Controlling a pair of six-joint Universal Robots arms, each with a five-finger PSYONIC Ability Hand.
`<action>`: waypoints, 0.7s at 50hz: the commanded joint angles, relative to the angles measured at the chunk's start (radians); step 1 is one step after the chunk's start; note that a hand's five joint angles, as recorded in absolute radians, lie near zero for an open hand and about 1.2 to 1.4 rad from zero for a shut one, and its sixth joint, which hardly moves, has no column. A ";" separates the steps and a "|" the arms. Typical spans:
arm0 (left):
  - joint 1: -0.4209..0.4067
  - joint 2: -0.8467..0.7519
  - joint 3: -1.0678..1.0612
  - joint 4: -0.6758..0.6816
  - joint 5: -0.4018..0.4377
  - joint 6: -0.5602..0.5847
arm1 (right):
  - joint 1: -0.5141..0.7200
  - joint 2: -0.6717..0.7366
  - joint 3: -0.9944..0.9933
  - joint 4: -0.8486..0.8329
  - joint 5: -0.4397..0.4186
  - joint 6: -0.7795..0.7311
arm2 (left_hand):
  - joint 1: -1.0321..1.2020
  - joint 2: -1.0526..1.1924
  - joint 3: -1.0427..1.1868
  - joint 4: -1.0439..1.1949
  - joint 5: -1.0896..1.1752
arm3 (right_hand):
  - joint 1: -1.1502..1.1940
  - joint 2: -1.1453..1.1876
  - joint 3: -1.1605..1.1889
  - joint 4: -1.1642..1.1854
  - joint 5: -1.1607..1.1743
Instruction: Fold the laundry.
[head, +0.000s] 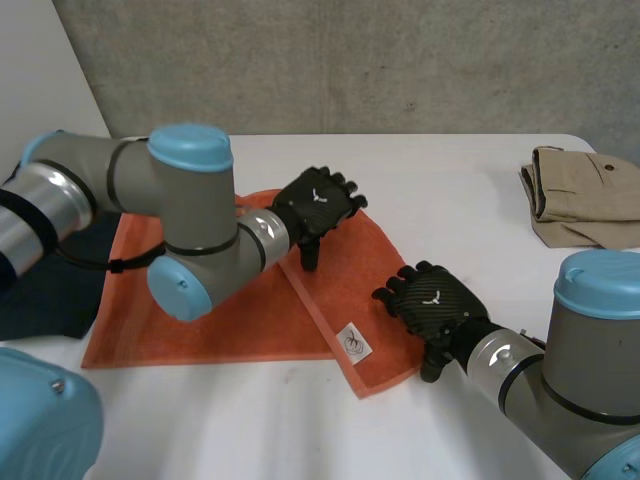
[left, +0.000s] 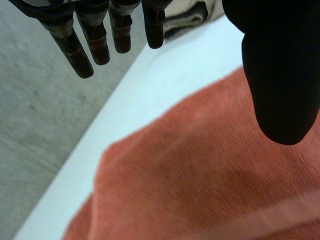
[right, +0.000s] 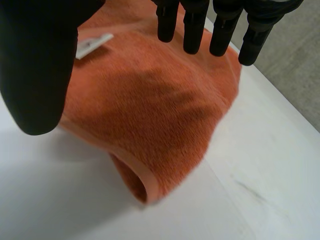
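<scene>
An orange towel (head: 200, 310) lies on the white table (head: 460, 190), partly folded, with a white label (head: 354, 342) on the upper layer. My left hand (head: 318, 205) hovers open over the towel's far edge, fingers straight and thumb apart. In the left wrist view the towel (left: 210, 175) spreads under the left hand (left: 280, 60). Over the towel's right edge my right hand (head: 432, 300) stays open, holding nothing. In the right wrist view the right hand (right: 40, 60) hangs above the towel (right: 150, 110), whose near corner curls up off the table, with the label (right: 92, 44) beside the thumb.
A folded beige garment (head: 585, 195) rests at the table's far right. A dark cloth (head: 50, 290) lies at the left beside the towel. A grey concrete wall (head: 350, 60) stands behind the table. The left arm (head: 150, 200) reaches across the towel.
</scene>
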 joint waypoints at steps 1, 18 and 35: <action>0.002 0.121 -0.062 -0.038 -0.021 -0.001 | 0.086 -0.011 -0.044 0.090 -0.001 0.062 | -0.021 -0.024 -0.034 -0.024 -0.044 | 0.135 0.133 0.132 0.134 0.127; 0.095 0.417 -0.470 0.042 -0.026 -0.073 | 0.215 0.140 -0.136 0.009 0.071 0.025 | -0.021 -0.024 -0.034 -0.024 -0.044 | 0.265 0.263 0.262 0.263 0.257; 0.167 0.455 -0.569 0.076 0.028 -0.099 | 0.221 0.233 -0.190 -0.123 0.116 -0.012 | -0.021 -0.024 -0.034 -0.024 -0.044 | 0.391 0.389 0.388 0.390 0.383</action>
